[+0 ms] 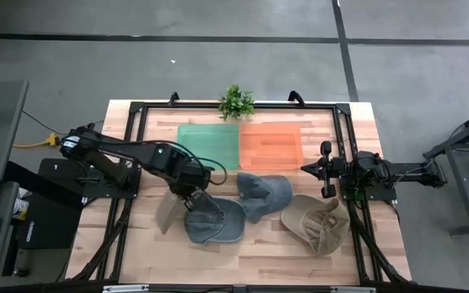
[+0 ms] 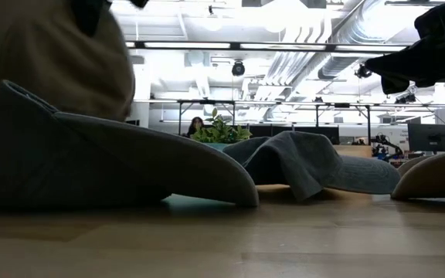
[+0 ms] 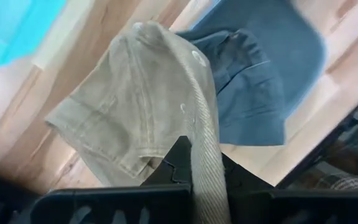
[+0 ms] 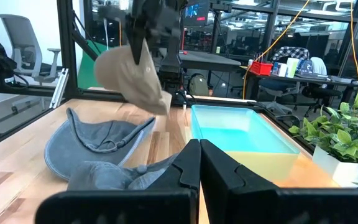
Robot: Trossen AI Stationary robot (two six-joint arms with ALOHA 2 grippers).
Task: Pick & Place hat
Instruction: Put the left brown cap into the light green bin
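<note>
The left end effector [image 1: 187,198] is closed on the beige hat [image 3: 148,106] and holds it above the grey hat [image 1: 215,223]. I think it should rise well clear before travelling to the green tray [image 1: 208,144]. The right end effector [image 1: 306,168] waits closed.

You won't find any legible txt, labels, brands or nos. here — not on hats, bins, arms or bkgd.

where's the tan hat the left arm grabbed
In the high view the tan hat hangs from the left gripper, left of centre, lifted over the wooden table beside the blue-grey cap, nearer than the green bin.
</note>
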